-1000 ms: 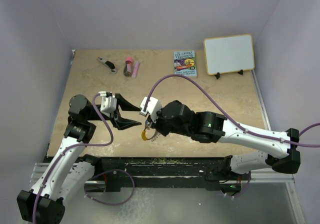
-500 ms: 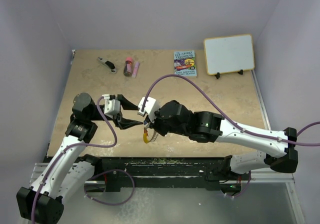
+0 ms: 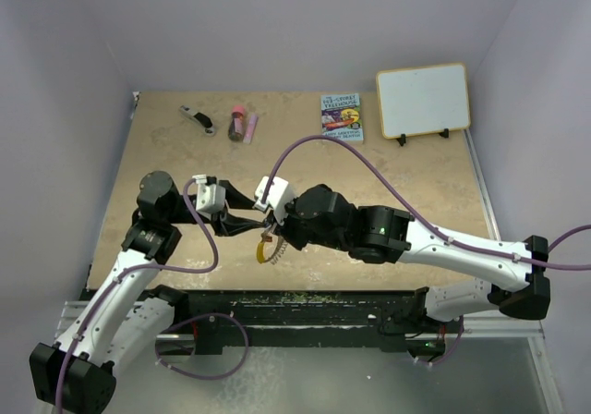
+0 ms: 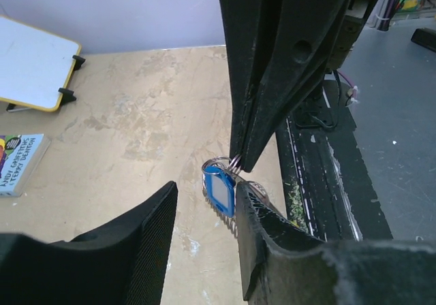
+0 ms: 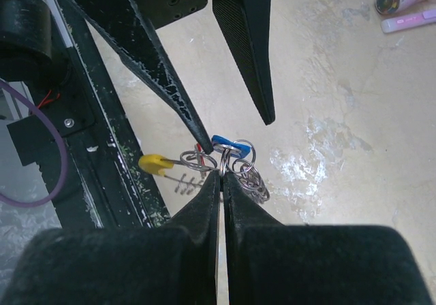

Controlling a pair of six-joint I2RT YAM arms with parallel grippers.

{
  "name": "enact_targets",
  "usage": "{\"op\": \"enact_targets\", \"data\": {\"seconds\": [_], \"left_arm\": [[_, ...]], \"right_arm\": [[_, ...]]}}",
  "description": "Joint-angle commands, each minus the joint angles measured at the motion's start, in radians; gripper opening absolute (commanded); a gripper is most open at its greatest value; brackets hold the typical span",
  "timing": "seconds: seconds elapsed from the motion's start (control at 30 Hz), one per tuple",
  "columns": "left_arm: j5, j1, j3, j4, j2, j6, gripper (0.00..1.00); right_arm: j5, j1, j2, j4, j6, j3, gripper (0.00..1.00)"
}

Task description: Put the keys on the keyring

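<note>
My right gripper (image 5: 221, 172) is shut on a small silver ring of the keyring (image 5: 251, 181) and holds the bunch above the table near its front edge. A yellow end (image 5: 155, 163) sticks out to the left and silvery coils hang below. The blue key (image 5: 228, 143) hangs on the bunch. A sliver of the red key (image 5: 206, 150) shows behind a finger. My left gripper (image 4: 206, 189) is open, with the blue key (image 4: 221, 190) between its fingertips against the right finger (image 4: 272, 237). In the top view the keyring (image 3: 265, 249) hangs where both grippers (image 3: 255, 213) meet.
At the back of the table lie a small book (image 3: 342, 116), a whiteboard on a stand (image 3: 423, 100), a black-and-silver tool (image 3: 197, 118), a dark red tube (image 3: 237, 123) and a pink pen (image 3: 250, 125). A black rail (image 3: 305, 308) runs along the near edge.
My left gripper has closed partway, beside the right gripper and the keyring. The right gripper has shifted slightly left with the bunch, which hangs a little differently.
</note>
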Motion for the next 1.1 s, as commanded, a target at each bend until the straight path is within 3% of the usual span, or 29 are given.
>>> {"op": "enact_targets", "data": {"seconds": [0.0, 0.23, 0.57, 1.07], "left_arm": [[-0.018, -0.005, 0.030, 0.012, 0.003, 0.040, 0.41], [-0.018, -0.010, 0.028, 0.015, 0.003, 0.038, 0.23], [-0.014, -0.011, 0.028, 0.013, 0.000, 0.044, 0.08], [-0.022, -0.011, 0.031, -0.034, -0.006, 0.086, 0.03]], "right_arm": [[0.009, -0.003, -0.027, 0.064, 0.013, 0.044, 0.00], [0.009, -0.003, -0.028, 0.073, 0.013, 0.048, 0.00], [0.024, -0.003, -0.060, 0.109, 0.029, 0.024, 0.00], [0.061, -0.003, -0.090, 0.148, 0.051, -0.010, 0.00]]}}
